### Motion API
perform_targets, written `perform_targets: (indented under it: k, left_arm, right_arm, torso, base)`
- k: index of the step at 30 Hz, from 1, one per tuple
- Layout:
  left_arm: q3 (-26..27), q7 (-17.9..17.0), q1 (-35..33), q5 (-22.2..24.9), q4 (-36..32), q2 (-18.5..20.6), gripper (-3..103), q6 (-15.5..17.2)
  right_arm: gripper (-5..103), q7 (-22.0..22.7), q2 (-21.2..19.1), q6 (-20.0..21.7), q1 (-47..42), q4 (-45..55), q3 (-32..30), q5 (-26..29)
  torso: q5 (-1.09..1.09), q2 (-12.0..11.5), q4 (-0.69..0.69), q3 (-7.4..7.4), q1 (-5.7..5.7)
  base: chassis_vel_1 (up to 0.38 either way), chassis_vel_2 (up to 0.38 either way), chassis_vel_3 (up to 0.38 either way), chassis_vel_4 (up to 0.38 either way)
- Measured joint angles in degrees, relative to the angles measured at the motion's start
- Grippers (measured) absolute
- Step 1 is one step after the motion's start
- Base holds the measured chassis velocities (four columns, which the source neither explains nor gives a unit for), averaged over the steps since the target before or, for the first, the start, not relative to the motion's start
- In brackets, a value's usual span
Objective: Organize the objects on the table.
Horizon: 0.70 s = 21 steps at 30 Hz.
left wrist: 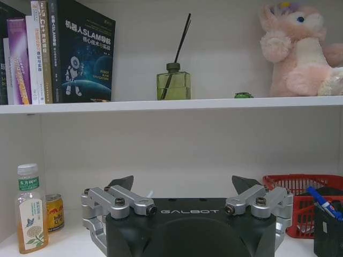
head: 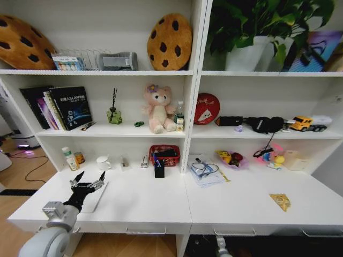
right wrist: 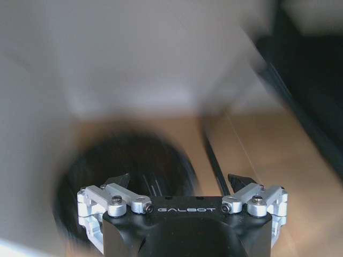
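Two sets of fingers spreading wide, holding nothing: left gripper (head: 88, 179) hovering over silver laptop (head: 95, 197) at tabletop (head: 144, 203) left end; right gripper (right wrist: 182, 184) hanging low over floor. Risking scraping or nudging the laptop off the near edge if descending off-centre.

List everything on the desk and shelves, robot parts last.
table: one, white, in front, four drawers
laptop: one, silver, table's left end
wedge-shaped piece: one, yellow, table's right side
toy car: one, green, middle shelf, left of the teddy bear
can: one, yellowish, table's back left, beside the bottle
basket: one, red, table's back centre
teddy bear: one, pink, middle shelf
cookie cushions: two, brown, top shelf
left hand: one, black and silver, open, over the laptop
right hand: one, black and silver, open, above wooden floor
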State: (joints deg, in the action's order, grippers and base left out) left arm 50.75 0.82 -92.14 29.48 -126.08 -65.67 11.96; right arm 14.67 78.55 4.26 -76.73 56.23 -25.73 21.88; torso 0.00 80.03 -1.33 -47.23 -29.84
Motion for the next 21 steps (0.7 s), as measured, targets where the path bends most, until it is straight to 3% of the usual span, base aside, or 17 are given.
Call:
perform_targets:
  k: [1, 2, 4, 5, 7, 10, 15, 17, 18, 19, 20, 21]
  left_arm:
    - [0.0, 0.0, 0.0, 0.0, 0.0, 0.0, 100, 0.0]
    - [0.0, 0.0, 0.0, 0.0, 0.0, 0.0, 100, 0.0]
    - [0.0, 0.0, 0.0, 0.0, 0.0, 0.0, 100, 0.0]
    - [0.0, 0.0, 0.0, 0.0, 0.0, 0.0, 100, 0.0]
    - [0.0, 0.0, 0.0, 0.0, 0.0, 0.0, 100, 0.0]
    - [0.0, 0.0, 0.0, 0.0, 0.0, 0.0, 100, 0.0]
    - [0.0, 0.0, 0.0, 0.0, 0.0, 0.0, 100, 0.0]
    - [0.0, 0.0, 0.0, 0.0, 0.0, 0.0, 100, 0.0]
    - [0.0, 0.0, 0.0, 0.0, 0.0, 0.0, 100, 0.0]
    - [0.0, 0.0, 0.0, 0.0, 0.0, 0.0, 100, 0.0]
    - [0.0, 0.0, 0.0, 0.0, 0.0, 0.0, 100, 0.0]
    - [0.0, 0.0, 0.0, 0.0, 0.0, 0.0, 100, 0.0]
  right_arm:
    - [100, 0.0, 0.0, 0.0, 0.0, 0.0, 0.0, 0.0]
    - [100, 6.1, 0.2, 4.5, -2.9, 4.0, 0.6, 7.9]
    - [100, 16.4, 0.8, 8.5, -7.0, 11.6, 0.9, 21.9]
    - [100, 16.4, 0.8, 8.5, -7.0, 11.6, 0.9, 21.9]
    - [100, 26.7, 1.2, 9.4, -10.7, 19.5, 0.9, 32.9]
    - [100, 27.8, 1.2, 9.5, -11.2, 20.6, 0.8, 34.0]
    - [100, 37.4, 2.2, 9.5, -17.8, 31.7, -0.2, 39.1]
    - [100, 38.1, 2.4, 9.5, -18.6, 32.6, -0.3, 39.3]
    - [100, 45.0, 3.2, 11.0, -24.2, 41.1, -0.5, 41.7]
    - [100, 48.1, 3.3, 12.5, -28.4, 47.7, -0.4, 44.3]
    - [100, 48.1, 3.3, 12.5, -28.4, 47.7, -0.4, 44.3]
    - [100, 51.2, 2.9, 12.5, -33.0, 56.2, 0.4, 45.7]
  torso:
    - [0.0, 0.0, 0.0, 0.0, 0.0]
    - [0.0, 0.0, -0.03, 0.0, 0.01]
    - [0.0, 0.0, 0.0, 0.0, 0.02]
    - [0.0, 0.0, 0.0, 0.0, 0.02]
    - [0.0, 0.0, 0.03, 0.0, 0.02]
    - [0.0, 0.0, 0.03, 0.0, 0.01]
    - [-0.02, 0.0, 0.02, 0.0, 0.01]
    - [-0.03, 0.0, 0.01, 0.0, 0.01]
    - [0.0, 0.0, 0.02, 0.0, 0.01]
    - [-0.01, 0.0, -0.01, 0.0, 0.02]
    - [-0.01, 0.0, -0.01, 0.0, 0.02]
    - [0.0, 0.0, 0.0, 0.0, 0.01]
  base:
    - [0.0, 0.0, 0.0, 0.0]
    - [0.0, 0.0, 0.0, 0.0]
    - [0.0, 0.0, 0.0, 0.0]
    - [0.0, 0.0, 0.0, 0.0]
    - [0.0, 0.0, 0.0, 0.0]
    - [0.0, 0.0, 0.0, 0.0]
    - [0.0, 0.0, 0.0, 0.0]
    - [0.0, 0.0, 0.0, 0.0]
    - [0.0, 0.0, 0.0, 0.0]
    - [0.0, 0.0, 0.0, 0.0]
    - [0.0, 0.0, 0.0, 0.0]
    - [0.0, 0.0, 0.0, 0.0]
